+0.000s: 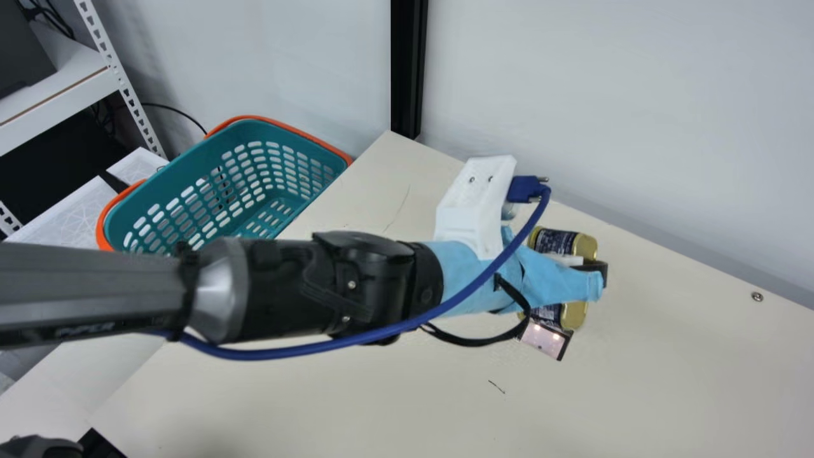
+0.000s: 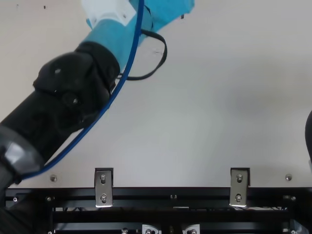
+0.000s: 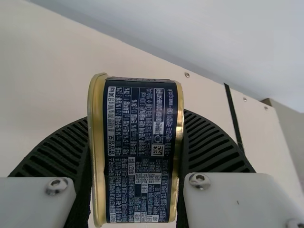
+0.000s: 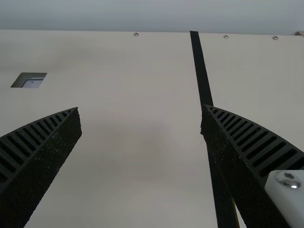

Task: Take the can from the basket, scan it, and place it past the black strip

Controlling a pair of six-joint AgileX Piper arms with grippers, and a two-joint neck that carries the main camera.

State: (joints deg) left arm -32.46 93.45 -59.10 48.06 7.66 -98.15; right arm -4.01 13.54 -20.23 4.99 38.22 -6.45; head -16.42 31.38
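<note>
In the main view my left gripper, wrapped in light blue, is over the table by the back wall. The gold-rimmed navy can shows on both sides of it, partly hidden by it. A small lit scanner window lies just beside the can's lower end. The left wrist view has the can upright between the ribbed fingers of my left gripper, shut on it. My right gripper stands open and holds nothing; beyond it the black strip crosses the table.
The teal basket with orange handles stands left of the table in the main view, and no can shows in its visible part. The scanner window also appears in the right wrist view. A blue cable runs along the left arm.
</note>
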